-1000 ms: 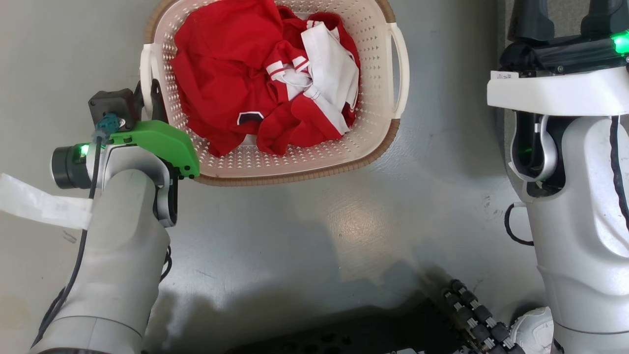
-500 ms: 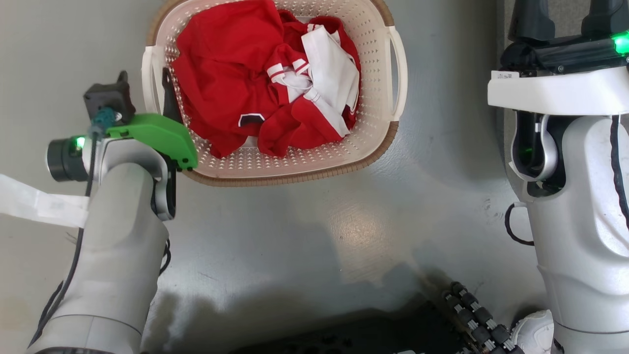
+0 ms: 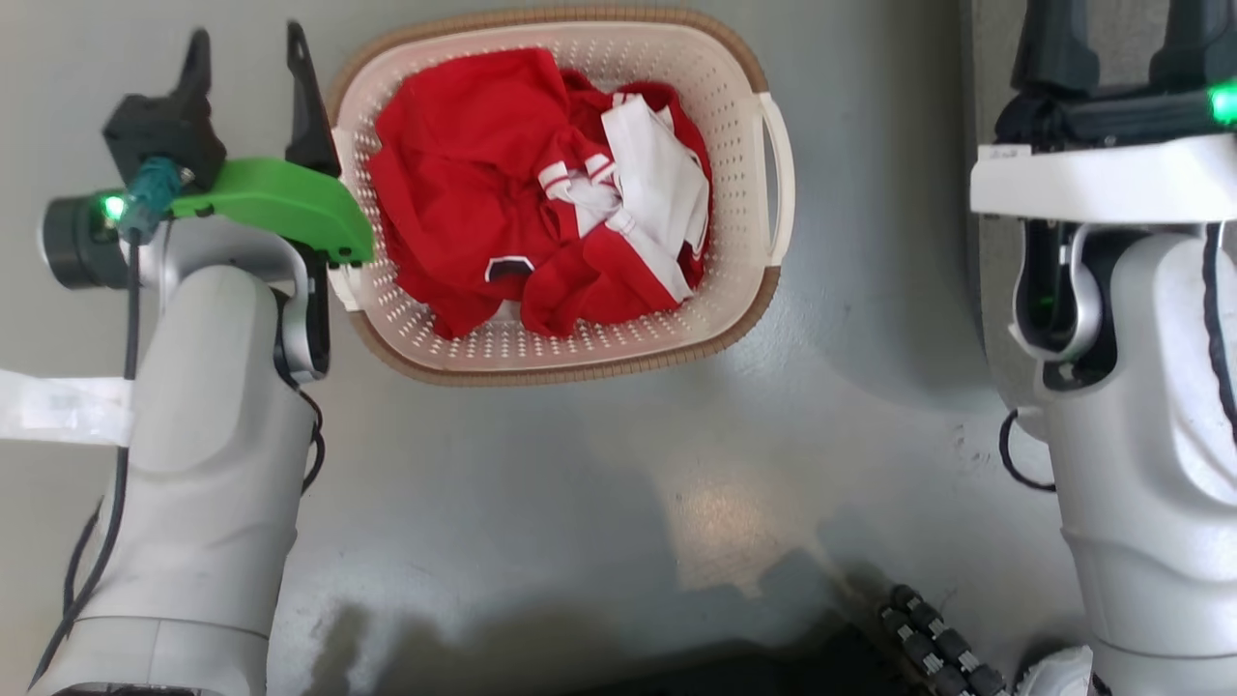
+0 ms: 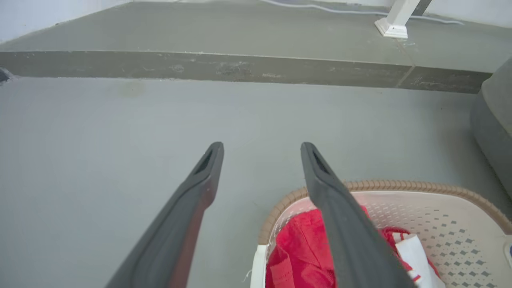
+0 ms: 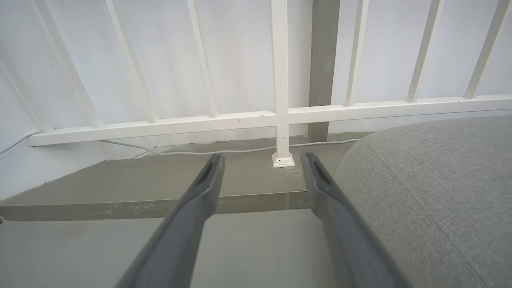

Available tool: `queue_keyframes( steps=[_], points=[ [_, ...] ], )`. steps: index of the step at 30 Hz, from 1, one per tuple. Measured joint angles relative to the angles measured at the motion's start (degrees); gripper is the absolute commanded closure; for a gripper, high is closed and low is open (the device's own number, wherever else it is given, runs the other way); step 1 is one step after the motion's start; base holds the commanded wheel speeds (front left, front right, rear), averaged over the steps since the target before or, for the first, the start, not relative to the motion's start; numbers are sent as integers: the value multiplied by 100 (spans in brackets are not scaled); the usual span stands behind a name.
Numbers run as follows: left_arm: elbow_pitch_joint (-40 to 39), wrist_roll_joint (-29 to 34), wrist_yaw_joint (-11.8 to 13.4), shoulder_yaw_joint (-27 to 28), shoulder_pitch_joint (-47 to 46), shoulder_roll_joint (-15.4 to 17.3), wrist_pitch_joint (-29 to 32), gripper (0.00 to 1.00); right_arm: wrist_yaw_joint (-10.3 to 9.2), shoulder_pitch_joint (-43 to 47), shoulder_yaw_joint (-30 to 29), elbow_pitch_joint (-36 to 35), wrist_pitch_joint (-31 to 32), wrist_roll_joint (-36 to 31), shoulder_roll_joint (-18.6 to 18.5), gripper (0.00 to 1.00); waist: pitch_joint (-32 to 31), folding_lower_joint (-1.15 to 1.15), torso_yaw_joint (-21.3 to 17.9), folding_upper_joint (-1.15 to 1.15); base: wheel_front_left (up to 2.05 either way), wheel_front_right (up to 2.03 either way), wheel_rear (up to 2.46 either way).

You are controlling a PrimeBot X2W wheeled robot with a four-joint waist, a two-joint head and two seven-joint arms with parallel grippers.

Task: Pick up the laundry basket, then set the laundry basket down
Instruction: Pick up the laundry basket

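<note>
The laundry basket (image 3: 744,280) stands on the grey floor, cream and perforated with a brown rim (image 4: 380,186), and red and white clothes (image 3: 541,193) are piled inside. Its right loop handle (image 3: 781,174) is free. My left gripper (image 3: 246,63) hovers open at the basket's left side, one finger over the left rim and the other outside it. In the left wrist view the left gripper (image 4: 262,150) holds nothing, with bare floor between its fingers. My right gripper (image 3: 1116,39) is far to the right of the basket, and the right gripper (image 5: 263,160) is open and empty.
A grey upholstered seat (image 5: 440,192) sits close to the right gripper. Beyond the basket a low step (image 4: 240,66) rises to a ledge with a white railing (image 5: 282,116) and a thin cable (image 5: 224,152). My dark base (image 3: 918,638) fills the lower edge.
The left gripper's fingers spread from around the basket's left handle and moved up and away from it. The head camera shifted, so the whole basket now shows. The right arm stayed put.
</note>
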Motion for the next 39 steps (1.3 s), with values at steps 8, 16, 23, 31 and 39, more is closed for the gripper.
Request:
queue_keyframes(
  steps=[8, 16, 23, 31, 39],
  points=[
    [-711, 97, 3, 190, 461, 38, 0, 0, 31, 463, -27, 303, 0, -51, 2, 0, -458, 0, 72, 0, 0, 0, 0],
    [-1155, 227, 3, 286, 1111, 36, 0, 0, 162, 883, 86, 508, 0, 31, 5, 0, -1049, 0, 131, 0, 0, 0, 0],
    [-1421, 269, -5, 308, 1876, 34, 0, 0, 257, 1321, 169, 684, 0, 136, 7, 0, -1682, 0, 180, 0, 0, 0, 0],
    [-1508, 289, -5, 437, 2568, 34, 0, 0, 266, 1732, 248, 868, 0, 158, 9, 0, -2247, 0, 237, 0, 0, 0, 0],
    [-1639, 290, -5, 541, 3295, 35, 0, 0, 308, 2270, 430, 1098, 0, 260, 23, 0, -2902, 0, 291, 0, 0, 0, 0]
  ],
)
